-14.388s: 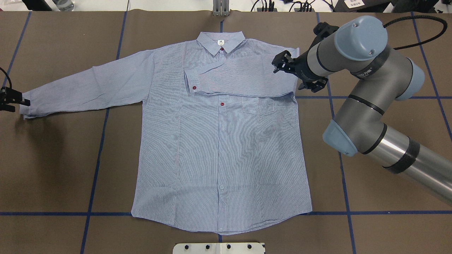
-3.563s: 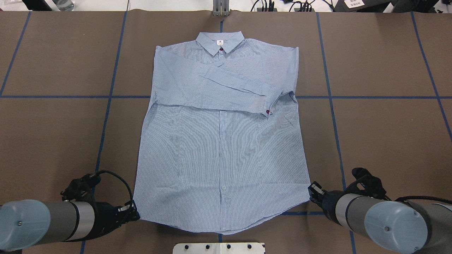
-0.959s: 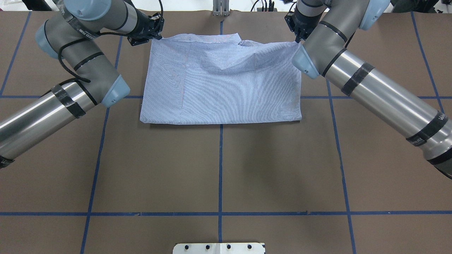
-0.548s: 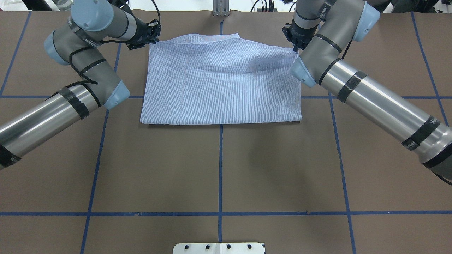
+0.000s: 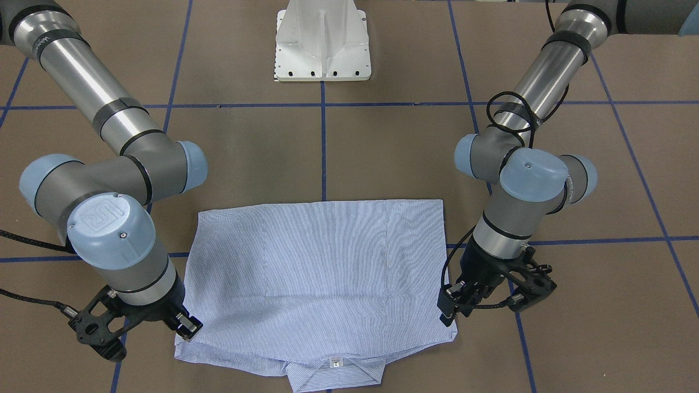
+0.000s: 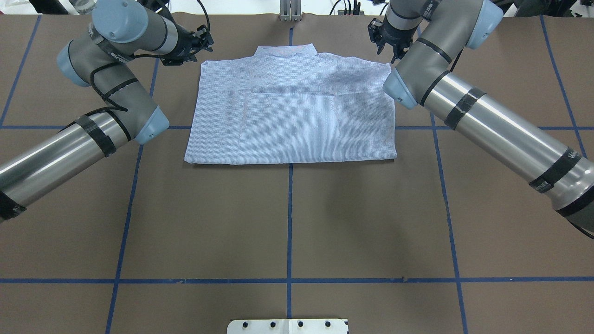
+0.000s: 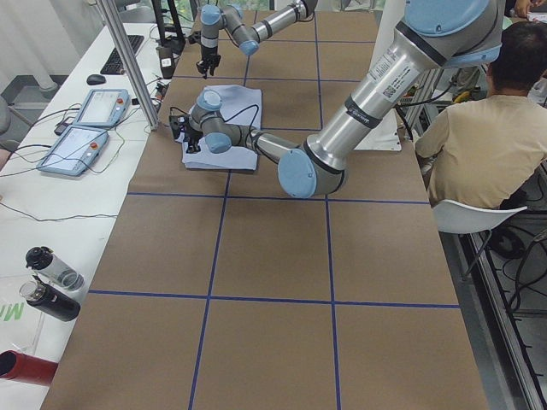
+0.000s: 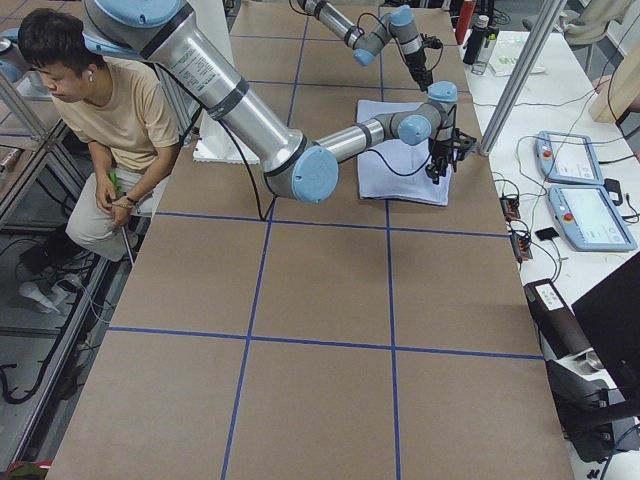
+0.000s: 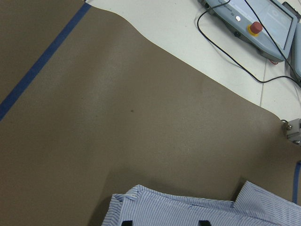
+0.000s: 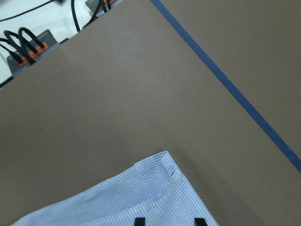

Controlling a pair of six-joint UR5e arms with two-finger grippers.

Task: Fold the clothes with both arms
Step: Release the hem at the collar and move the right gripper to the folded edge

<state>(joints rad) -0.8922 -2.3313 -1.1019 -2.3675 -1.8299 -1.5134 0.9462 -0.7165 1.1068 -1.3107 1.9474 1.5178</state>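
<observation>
The light blue striped shirt (image 6: 292,116) lies folded in half on the brown table, its hem laid up near the collar (image 5: 333,372), which peeks out with its white label. My left gripper (image 6: 203,44) is open just off the shirt's far left corner, on the front view's right. My right gripper (image 6: 384,46) is open at the far right corner, on the front view's left (image 5: 188,326). Both wrist views show the finger tips apart over a shirt corner (image 9: 188,212) (image 10: 141,197), holding nothing.
The white pedestal base (image 5: 323,41) stands at the robot's side of the table. Blue tape lines (image 6: 289,218) grid the table. Teach pendants (image 8: 585,190) and cables lie past the far edge. One person sits beside the table.
Both grippers have let go of the hem corners and drawn slightly back. The lifted, sagging top layer has dropped flat over the shirt's upper half.
</observation>
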